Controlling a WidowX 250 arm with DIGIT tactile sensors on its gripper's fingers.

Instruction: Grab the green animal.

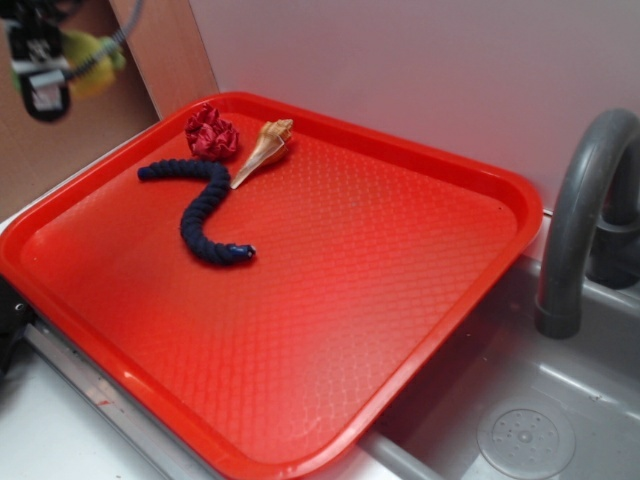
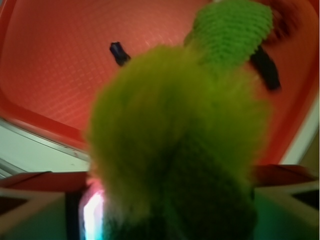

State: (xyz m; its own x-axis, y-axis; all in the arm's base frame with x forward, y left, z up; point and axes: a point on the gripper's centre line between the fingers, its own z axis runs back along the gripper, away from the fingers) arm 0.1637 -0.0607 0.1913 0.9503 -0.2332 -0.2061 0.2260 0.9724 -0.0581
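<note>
Wrist view is almost filled by the green animal, pinched in the gripper and hanging close under the lens, so the grab looks done. Seen from outside, the gripper sits high at the top left, the toy lifted well clear of the red tray. Left on the tray are the blue rope, seashell and red scrunchie.

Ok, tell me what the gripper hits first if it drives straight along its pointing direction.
Judging from the wrist view, the gripper, shut on the green animal, points down at the red tray. The toy would probably touch bare tray floor first, near the blue rope; depth is unclear.
</note>
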